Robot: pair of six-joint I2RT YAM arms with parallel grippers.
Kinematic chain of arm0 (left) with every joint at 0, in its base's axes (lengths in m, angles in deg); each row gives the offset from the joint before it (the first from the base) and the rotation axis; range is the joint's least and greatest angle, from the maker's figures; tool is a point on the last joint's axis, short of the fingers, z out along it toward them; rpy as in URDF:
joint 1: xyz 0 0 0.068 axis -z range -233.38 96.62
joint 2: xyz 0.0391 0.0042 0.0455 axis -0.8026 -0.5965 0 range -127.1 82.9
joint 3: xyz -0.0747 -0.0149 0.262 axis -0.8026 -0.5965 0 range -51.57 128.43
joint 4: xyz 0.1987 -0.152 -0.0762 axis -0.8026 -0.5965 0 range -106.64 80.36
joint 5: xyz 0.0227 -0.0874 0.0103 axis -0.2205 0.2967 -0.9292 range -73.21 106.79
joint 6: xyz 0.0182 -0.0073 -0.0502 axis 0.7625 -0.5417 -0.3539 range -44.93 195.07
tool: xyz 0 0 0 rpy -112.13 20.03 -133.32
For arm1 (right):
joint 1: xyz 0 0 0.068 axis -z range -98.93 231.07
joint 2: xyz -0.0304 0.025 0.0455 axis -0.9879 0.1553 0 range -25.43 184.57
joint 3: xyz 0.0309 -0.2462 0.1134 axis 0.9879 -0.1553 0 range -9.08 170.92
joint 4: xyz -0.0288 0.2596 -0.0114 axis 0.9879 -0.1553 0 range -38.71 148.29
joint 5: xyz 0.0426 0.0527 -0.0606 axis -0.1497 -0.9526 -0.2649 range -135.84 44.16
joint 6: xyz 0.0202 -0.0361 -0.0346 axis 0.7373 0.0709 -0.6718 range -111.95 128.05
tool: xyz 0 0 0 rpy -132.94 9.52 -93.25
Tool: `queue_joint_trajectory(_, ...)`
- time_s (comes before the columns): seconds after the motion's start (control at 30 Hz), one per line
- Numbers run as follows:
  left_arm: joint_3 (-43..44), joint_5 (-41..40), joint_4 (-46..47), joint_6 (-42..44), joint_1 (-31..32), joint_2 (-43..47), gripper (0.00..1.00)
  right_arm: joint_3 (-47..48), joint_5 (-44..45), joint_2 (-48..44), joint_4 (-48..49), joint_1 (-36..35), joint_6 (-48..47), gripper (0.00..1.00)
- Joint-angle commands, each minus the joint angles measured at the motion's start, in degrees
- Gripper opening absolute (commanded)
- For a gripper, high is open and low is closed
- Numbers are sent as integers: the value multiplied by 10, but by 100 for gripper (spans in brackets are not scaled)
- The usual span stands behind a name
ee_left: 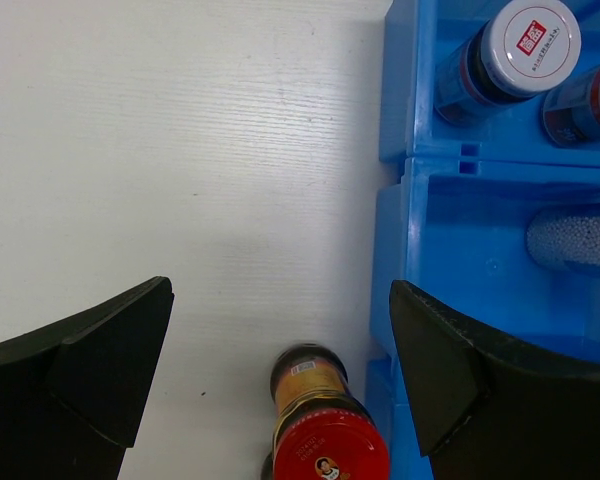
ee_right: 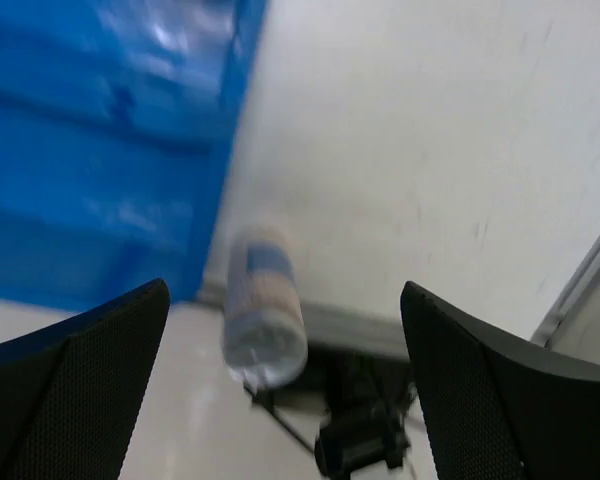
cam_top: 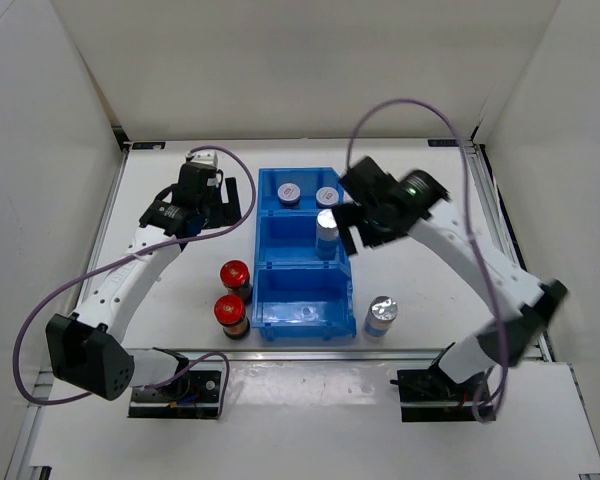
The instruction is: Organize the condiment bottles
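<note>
Two red jars (cam_top: pixel 235 277): table, just left of bin (cam_top: pixel 305 330).
Far pair (cam_top: pixel 289 192): bin's far compartment.
Middle jar (cam_top: pixel 326 232): bin's middle compartment.
Lone jar (cam_top: pixel 381 314): table's near edge, right of bin.
Left gripper (ee_left: pixel 282 288): spread, over table.
Right gripper (ee_right: pixel 285 288): spread, beside middle jar.

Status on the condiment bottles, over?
Left gripper, right gripper open, empty. Two white-capped jars and one silver-capped jar in blue bin; second silver-capped jar and two red-capped jars out on table. Nothing blocking.
</note>
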Motion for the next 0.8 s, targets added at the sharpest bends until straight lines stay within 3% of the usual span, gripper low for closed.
queue_joint_trajectory(0.0, -13, -7, 6, -7, 2, 25, 100, -132, -98, -98, -42, 20, 40, 99)
queue_joint_trajectory(0.17, -18, 0, 12, -12, 2, 19, 100, -295, -131, -229, -10, -1, 66, 99)
queue_joint_trajectory(0.63, -23, 11, 17, -12, 2, 12, 100, -374, -172, -206, 42, 5, 7, 99)
queue_joint_trajectory(0.77, -28, 11, 17, -12, 2, 18, 100, -388, -172, -198, 48, 5, 12, 94)
